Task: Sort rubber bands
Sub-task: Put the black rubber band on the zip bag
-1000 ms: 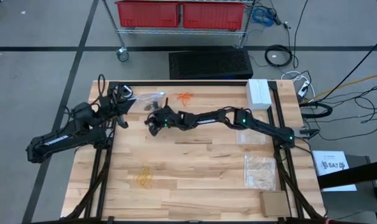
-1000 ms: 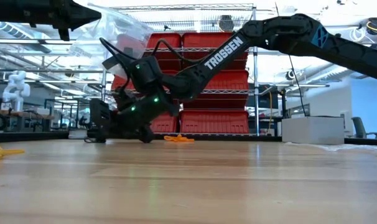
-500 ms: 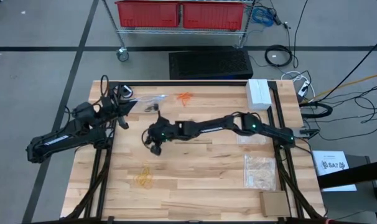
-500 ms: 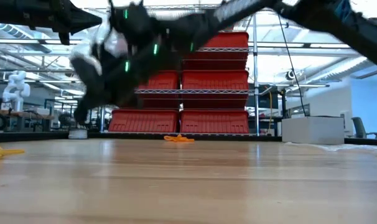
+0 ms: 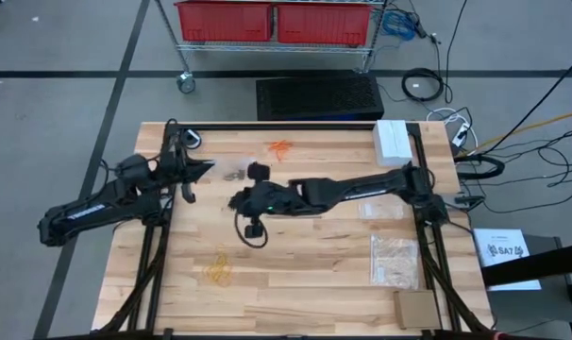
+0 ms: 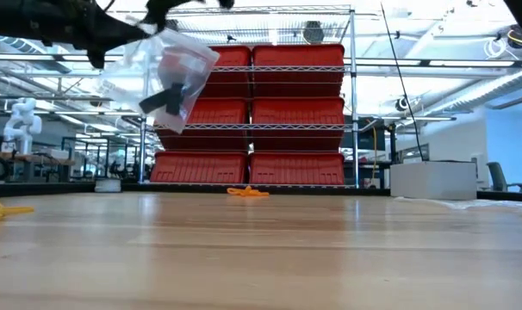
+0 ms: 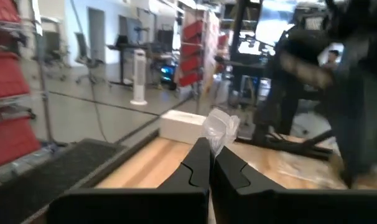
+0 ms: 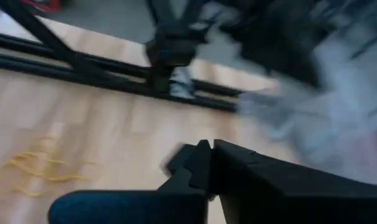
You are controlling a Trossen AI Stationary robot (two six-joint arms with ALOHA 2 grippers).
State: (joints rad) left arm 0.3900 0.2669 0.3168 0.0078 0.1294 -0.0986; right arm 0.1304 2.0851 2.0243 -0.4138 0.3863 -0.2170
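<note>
The small thin orange rubber bands (image 5: 281,148) lie in a loose cluster near the far edge of the pale wooden tabletop (image 5: 305,274), about midway along it; the low view shows them (image 6: 248,192) as a flat tangle against the far rim. The pale yellow rubber bands (image 5: 217,270) sit well apart from them, toward the near left corner; the low view catches them (image 6: 1,207) at its edge and the right wrist view (image 8: 36,167) sees them spread on bare wood. A small dark cluster, seemingly the black rubber bands (image 5: 233,174), hangs inside a clear bag from the left gripper; the high and low views show it.

The left gripper (image 5: 203,168) hangs over the far left part of the tabletop, jaws together on a crumpled clear plastic bag (image 7: 219,129). The left wrist view shows the pinch, while the low view shows the bag (image 6: 162,73) hanging high above the tabletop with something dark inside.

The right gripper (image 5: 255,233) reaches across to the middle left, jaws together on something small and dark.

A white box (image 5: 393,142) stands at the far right corner, a clear bag of pale material (image 5: 394,260) lies along the right edge, and a brown cardboard piece (image 5: 415,307) sits at the near right corner. The near middle of the tabletop is open wood.
</note>
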